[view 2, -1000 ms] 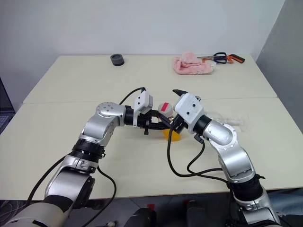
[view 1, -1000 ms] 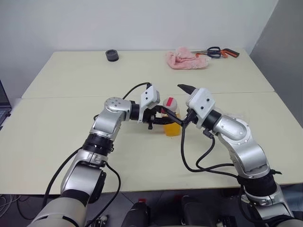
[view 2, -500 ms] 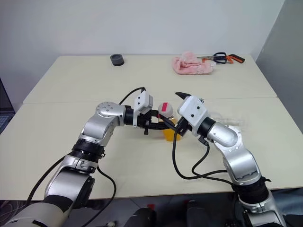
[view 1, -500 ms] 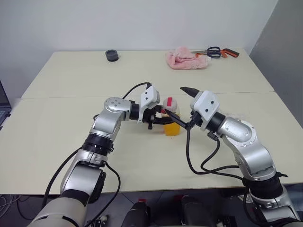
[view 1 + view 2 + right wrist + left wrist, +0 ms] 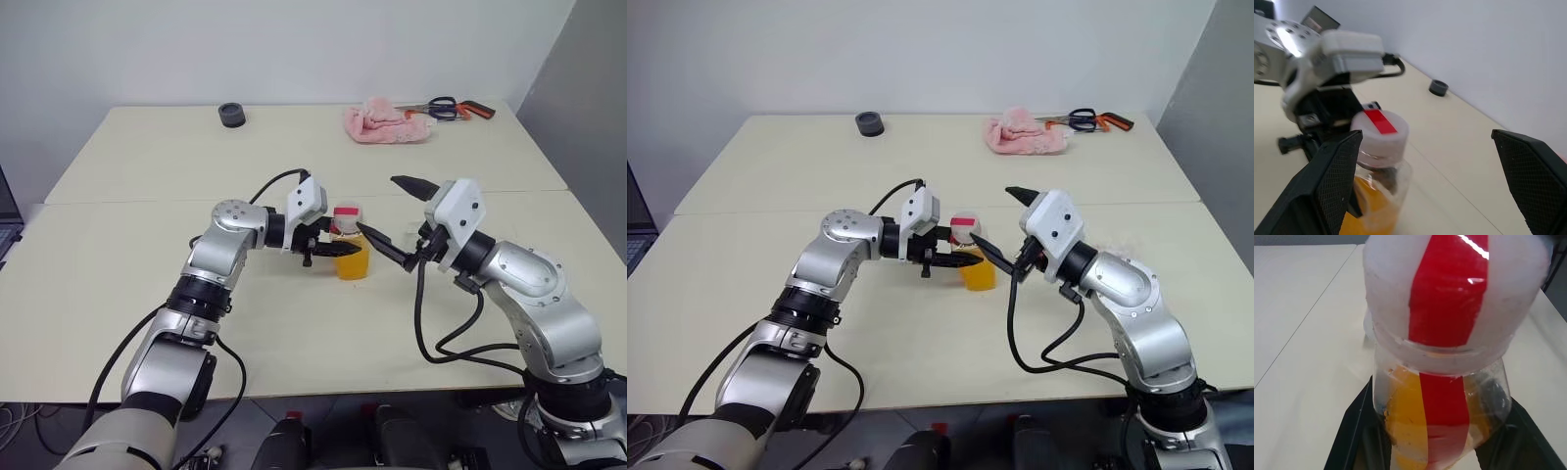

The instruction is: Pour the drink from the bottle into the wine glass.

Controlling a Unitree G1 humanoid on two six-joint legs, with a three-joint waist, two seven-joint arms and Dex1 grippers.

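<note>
The small clear bottle (image 5: 351, 257) stands on the table's middle with my left gripper (image 5: 328, 247) shut on its upper body from the left. Orange-yellow drink (image 5: 1405, 431) fills its lower half. A white cap with a red strip (image 5: 1380, 128) sits on its neck. My right gripper (image 5: 397, 215) hangs open just right of the cap, one fingertip (image 5: 376, 241) close beside the bottle's shoulder, not touching. A faint clear glint beyond my right forearm (image 5: 1125, 245) may be the wine glass; I cannot tell.
At the table's back lie a small black round piece (image 5: 231, 115), a crumpled pink cloth (image 5: 384, 123) and scissors (image 5: 446, 106). A seam (image 5: 147, 201) crosses between the two tabletops. A dark laptop edge (image 5: 5, 211) shows at far left.
My right gripper has drawn back to the right, away from the bottle's top, staying open. The left gripper and the bottle have kept still.
</note>
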